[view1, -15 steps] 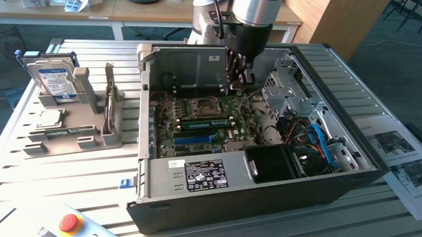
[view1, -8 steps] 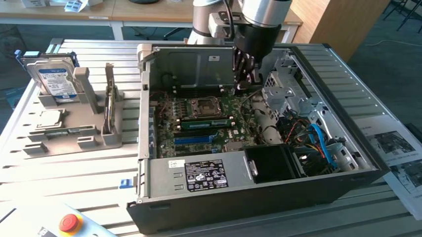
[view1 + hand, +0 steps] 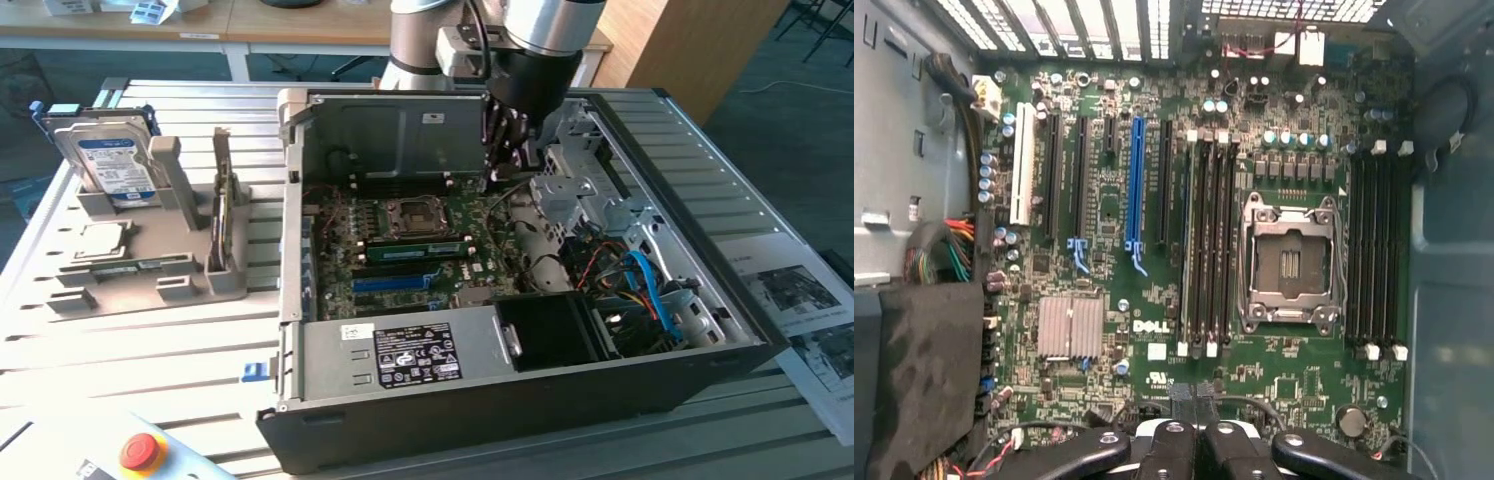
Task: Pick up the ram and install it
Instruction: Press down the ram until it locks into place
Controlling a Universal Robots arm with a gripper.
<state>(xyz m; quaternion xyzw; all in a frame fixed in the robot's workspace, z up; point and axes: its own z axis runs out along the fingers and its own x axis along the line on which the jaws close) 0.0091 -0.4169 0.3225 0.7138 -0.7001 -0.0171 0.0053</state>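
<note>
While the arm hangs over the open computer case (image 3: 534,390), the exterior view puts the end effector (image 3: 511,165) at the far wall of the case, fingers together and holding nothing that I can see. The ram (image 3: 416,250), as I read it, is the narrow green stick standing on edge in the motherboard just beside the processor socket (image 3: 407,215). It lies below the end effector, off toward the exterior view's left and nearer the camera, well apart from the fingertips. Its long axis runs roughly across the picture, so from the end effector the stick shows its broad side, not its end. Another thin green strip (image 3: 140,265) lies in the grey holder (image 3: 227,285) on the surface, much farther off on that same side. I can't tell whether it is a memory stick too.

From the wrist view, the closed fingers (image 3: 1172,450) sit high above the board. The bank of memory slots (image 3: 1209,240) lies ahead of the fingertips, next to the socket (image 3: 1292,260), and the slots run lengthwise away from the end effector. Whether a stick is seated there I cannot make out from straight above.
</note>
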